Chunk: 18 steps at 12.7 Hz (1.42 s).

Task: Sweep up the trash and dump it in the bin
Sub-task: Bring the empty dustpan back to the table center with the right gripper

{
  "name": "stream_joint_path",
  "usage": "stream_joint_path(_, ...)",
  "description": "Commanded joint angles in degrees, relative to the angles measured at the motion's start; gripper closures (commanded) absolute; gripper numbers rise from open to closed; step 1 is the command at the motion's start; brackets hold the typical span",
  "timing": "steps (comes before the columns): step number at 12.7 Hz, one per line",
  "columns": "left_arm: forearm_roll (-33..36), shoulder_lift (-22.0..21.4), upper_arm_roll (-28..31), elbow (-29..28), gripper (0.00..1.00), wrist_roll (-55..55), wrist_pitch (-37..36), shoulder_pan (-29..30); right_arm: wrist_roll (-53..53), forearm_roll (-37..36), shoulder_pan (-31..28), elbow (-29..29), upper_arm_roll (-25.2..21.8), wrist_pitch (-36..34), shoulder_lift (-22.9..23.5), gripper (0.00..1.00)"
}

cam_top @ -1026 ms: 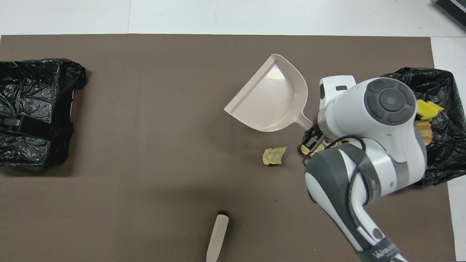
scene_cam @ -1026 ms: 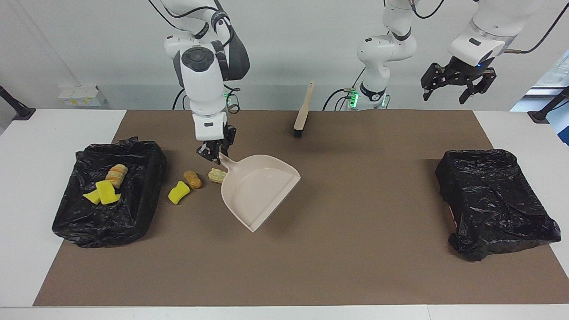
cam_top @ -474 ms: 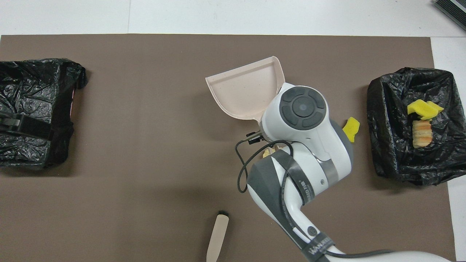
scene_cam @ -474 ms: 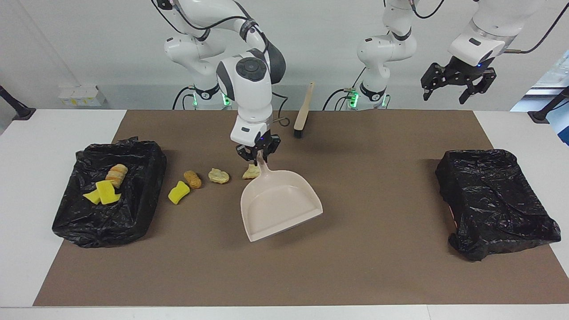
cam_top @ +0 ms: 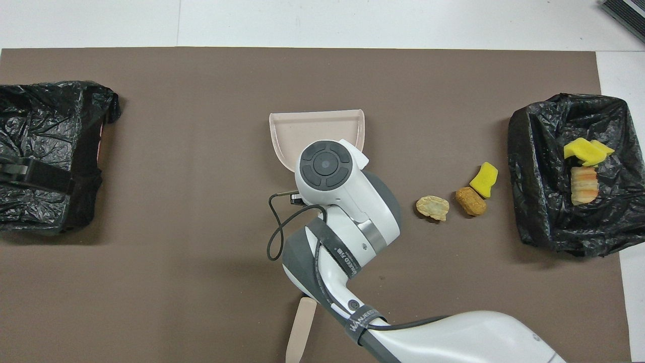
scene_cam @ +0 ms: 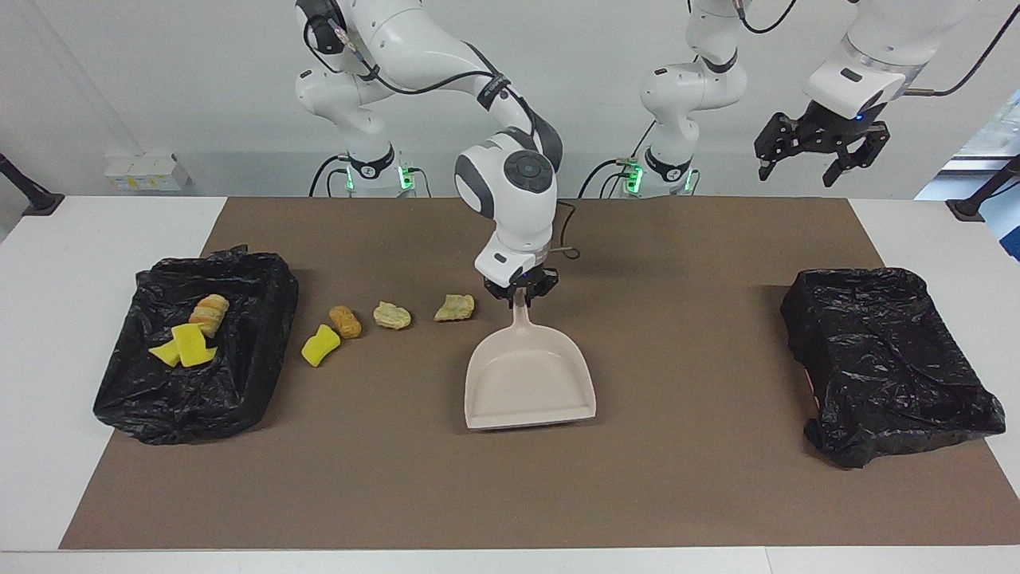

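Observation:
My right gripper (scene_cam: 522, 292) is shut on the handle of the beige dustpan (scene_cam: 530, 381), which is held above the brown mat with its mouth turned away from the robots. It also shows in the overhead view (cam_top: 316, 130), partly under my right arm. Trash lies in a row beside it toward the right arm's end: a tan lump (scene_cam: 454, 307), a second tan lump (scene_cam: 392, 316), an orange-brown lump (scene_cam: 345, 321) and a yellow sponge chunk (scene_cam: 320, 345). My left gripper (scene_cam: 821, 151) waits open, raised over the left arm's end.
A black-lined bin (scene_cam: 271, 319) at the right arm's end holds yellow sponge chunks (scene_cam: 183, 347) and a bread lump (scene_cam: 209, 313). A second black-lined bin (scene_cam: 884, 359) stands at the left arm's end. The brush's beige handle (cam_top: 301, 327) lies near the robots.
My right gripper has carried the dustpan from beside the bin toward the middle of the mat and turned its mouth away from the robots. The trash lumps have stayed on the mat.

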Motion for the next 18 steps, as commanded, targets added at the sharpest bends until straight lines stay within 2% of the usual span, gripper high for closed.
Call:
stream_joint_path(1, -0.7, -0.9, -0.2, -0.6, 0.0, 0.2, -0.5, 0.8, 1.1, 2.5, -0.4, 1.5, -0.2, 2.3, 1.1, 1.0)
stream_joint_path(2, -0.7, -0.9, -0.2, -0.6, 0.0, 0.2, -0.4, 0.8, 0.3, 3.2, -0.8, 0.8, -0.2, 2.8, 1.3, 0.34)
stream_joint_path(3, -0.7, -0.9, -0.2, -0.6, 0.0, 0.2, -0.4, 0.8, -0.6, 3.4, -0.4, -0.1, -0.3, 3.6, 1.1, 0.0)
stream_joint_path(7, -0.7, -0.9, -0.2, -0.6, 0.0, 0.2, -0.4, 0.8, -1.0, 2.7, -0.7, -0.1, -0.3, 2.3, -0.2, 0.0)
stream_joint_path(10, -0.7, -0.9, -0.3, -0.6, 0.0, 0.2, -0.4, 0.8, 1.1, 3.7, -1.3, -2.0, -0.3, -3.1, -5.9, 0.0)
stream_joint_path(12, -0.7, -0.9, -0.2, -0.6, 0.0, -0.1, -0.4, 0.8, 6.4, 4.1, -1.5, -7.3, -0.3, -3.7, -12.2, 0.0)
stream_joint_path(15, -0.9, -1.0, -0.5, -0.6, 0.0, 0.0, -0.8, -0.1, 10.0, 5.9, 0.1, -14.9, -0.3, -3.1, -17.2, 0.0)
stream_joint_path(18, -0.9, -1.0, -0.3, -0.6, 0.0, -0.1, -0.7, 0.7, 13.0, 10.5, 4.4, -22.2, -0.3, -2.8, -22.2, 0.0)
